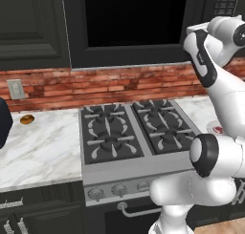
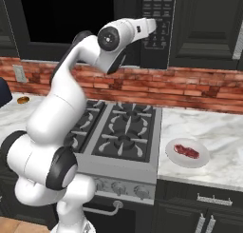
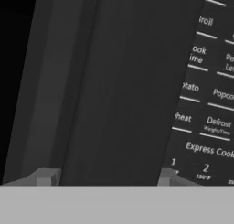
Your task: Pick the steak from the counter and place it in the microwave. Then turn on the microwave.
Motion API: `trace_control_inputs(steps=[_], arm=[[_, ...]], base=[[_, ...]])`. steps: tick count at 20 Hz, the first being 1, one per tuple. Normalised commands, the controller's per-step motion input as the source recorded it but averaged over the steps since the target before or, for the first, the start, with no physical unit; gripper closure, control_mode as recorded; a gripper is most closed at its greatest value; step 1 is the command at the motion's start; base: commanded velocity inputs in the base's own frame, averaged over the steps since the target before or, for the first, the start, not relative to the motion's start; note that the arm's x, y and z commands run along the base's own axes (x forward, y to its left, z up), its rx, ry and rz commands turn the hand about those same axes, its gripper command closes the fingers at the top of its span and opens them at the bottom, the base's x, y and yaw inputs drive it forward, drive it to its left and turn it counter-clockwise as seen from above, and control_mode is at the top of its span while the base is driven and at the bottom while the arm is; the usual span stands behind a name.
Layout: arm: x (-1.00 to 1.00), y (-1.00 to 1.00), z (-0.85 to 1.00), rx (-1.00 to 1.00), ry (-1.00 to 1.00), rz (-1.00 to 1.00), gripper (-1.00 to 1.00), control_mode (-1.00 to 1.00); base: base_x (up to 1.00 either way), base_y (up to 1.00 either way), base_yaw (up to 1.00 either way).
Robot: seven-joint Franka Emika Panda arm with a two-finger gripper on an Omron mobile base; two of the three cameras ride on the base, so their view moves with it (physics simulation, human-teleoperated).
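You see the big black microwave point(image 2: 95, 23) up high. The tabletop point(image 2: 209, 127) is white. Your tool point(image 3: 105, 178) is right up by the microwave keypad point(image 3: 208, 90), its jaws partly apart, holding nothing. The steak point(image 2: 186, 151) lies on a plate point(image 2: 187, 161) on the tabletop.

steak point(image 2: 186, 151): dark red, flat (on white plate) | counter point(image 2: 213, 127): marble | microwave point(image 2: 95, 18): black, door shut
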Motion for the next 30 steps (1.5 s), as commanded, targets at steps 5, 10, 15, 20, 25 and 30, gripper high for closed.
trace_control_inputs(steps=[5, 10, 15, 20, 25, 30], arm=[[-0.36, 0.04, 0.09, 0.00, -0.07, -0.08, 1.00, -1.00], [-0.48, 0.04, 0.19, 0.00, -0.10, -0.03, 1.00, -1.00], [-0.56, 0.04, 0.22, 0.00, -0.09, -0.02, 1.00, -1.00], [-0.58, 0.06, 0.26, 0.00, -0.03, -0.04, 1.00, -1.00], [-0.55, 0.11, 0.27, 0.00, 0.00, -0.06, 1.00, -1.00], [-0.50, 0.14, 0.26, 0.00, 0.00, -0.11, 1.00, -1.00]], base=[[0.00, 0.00, 0.00], [0.00, 0.00, 0.00], [0.00, 0.00, 0.00], [0.00, 0.00, 0.00], [0.00, 0.00, 0.00], [0.00, 0.00, 0.00]])
